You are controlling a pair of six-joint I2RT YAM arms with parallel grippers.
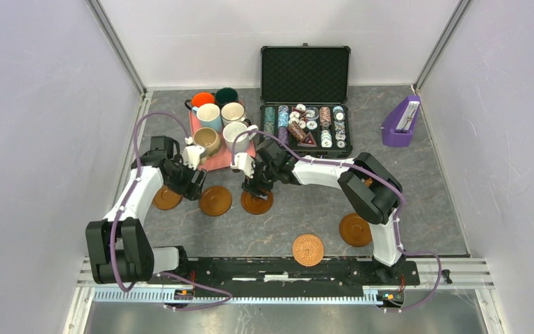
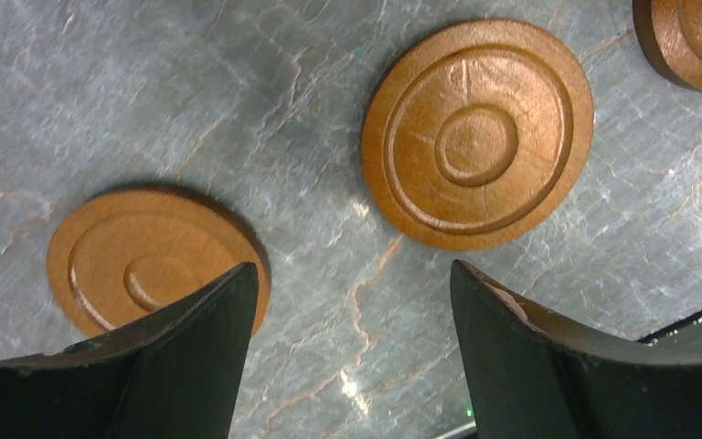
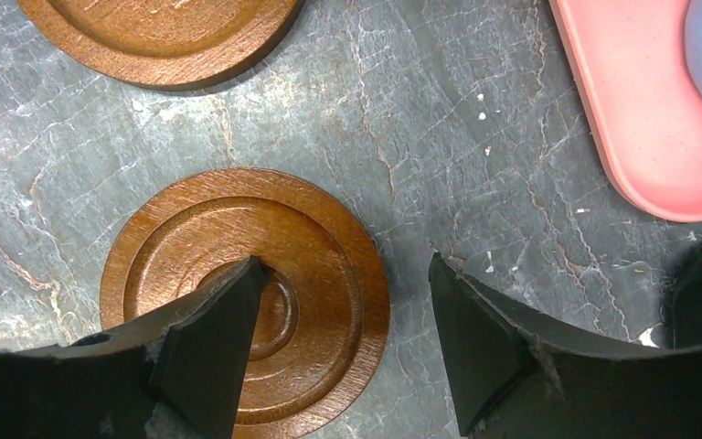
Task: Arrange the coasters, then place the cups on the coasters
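Three brown coasters lie in a row on the grey desk [image 1: 417, 209], just in front of the pink tray [image 1: 217, 164]: the left coaster [image 1: 167, 198], the middle coaster [image 1: 215, 200] and the third coaster [image 1: 256, 202]. They are set close together but apart from one another. A fourth brown coaster [image 1: 355, 229] is seen well to the right, beside the right arm. The tan woven coaster [image 1: 308, 250] rests near the front edge, between the two arm bases.

All six cups are gathered on the tray. The orange cup [image 1: 202, 99] and the dark green cup [image 1: 226, 95] stand at the back. The light blue cup [image 1: 208, 115] and the dark-rimmed white cup [image 1: 233, 111] are in the middle. The tan cup [image 1: 207, 140] and the white cup [image 1: 236, 132] are at the front. No cup is placed on a coaster.

The left tool [image 2: 352, 270] is held over bare desk between the left and middle coasters; its jaws are spread and nothing is grasped. The right tool [image 3: 345, 261] is lowered at the third coaster, with one finger [image 3: 210, 338] over the disc and the other beside it. Its jaws are parted and nothing is clamped.

To the right of the tray an opened poker chip case [image 1: 306, 104] is set, and a purple holder [image 1: 400, 122] stands at the far right.
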